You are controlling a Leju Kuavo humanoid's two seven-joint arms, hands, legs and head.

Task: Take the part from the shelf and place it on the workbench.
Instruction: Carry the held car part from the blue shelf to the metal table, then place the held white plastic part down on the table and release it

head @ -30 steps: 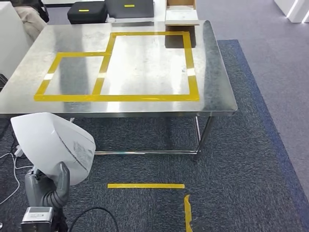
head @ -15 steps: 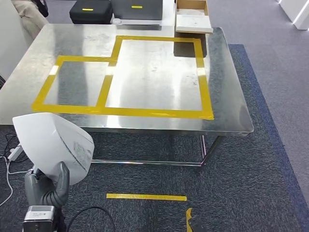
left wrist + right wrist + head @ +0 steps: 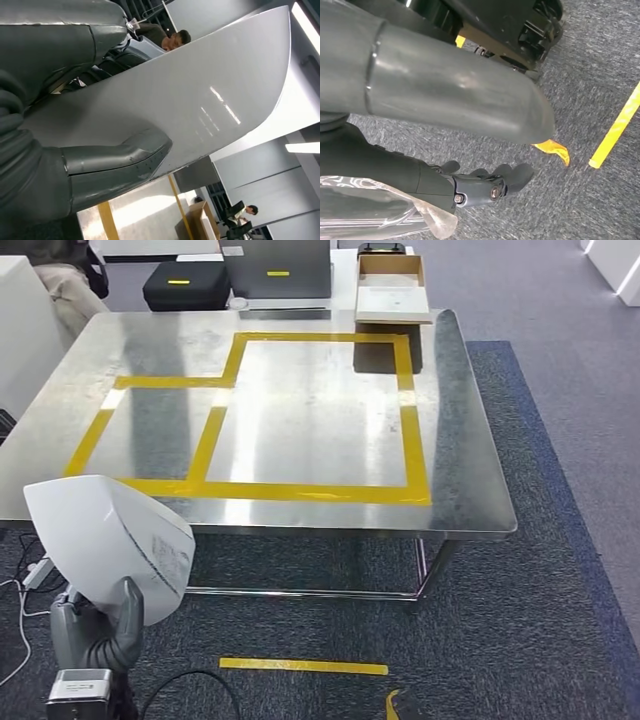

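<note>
Since the earlier pictures the whole head view has shifted, so the camera has moved: the workbench [image 3: 468, 470] now sits lower and nearer in the picture, its near edge closer to the left hand [image 3: 98, 630], while the part [image 3: 106, 540] rests in that hand as before.

The left hand grips the part from below. Its grey thumb [image 3: 117, 160] lies flat against the part's smooth white face, and the darker fingers wrap the far side, mostly hidden behind it. The part is a white curved shell with a printed label on its rounded end. Its long axis runs from up and to the left of the hand across to the right of it, tilted a little downward toward the right; the broad rounded end points right, the narrower corner points left. It stands above the hand, over the carpet [image 3: 528, 640], just short of the workbench's near left edge and apart from it.

Beyond the hand, yellow tape [image 3: 411, 430] marks two adjoining rectangles on the steel top. A yellow strip [image 3: 302, 666] lies on the carpet to the right of the hand.

The right hand [image 3: 482, 182] hangs over the carpet, fingers loosely curled, holding nothing.
</note>
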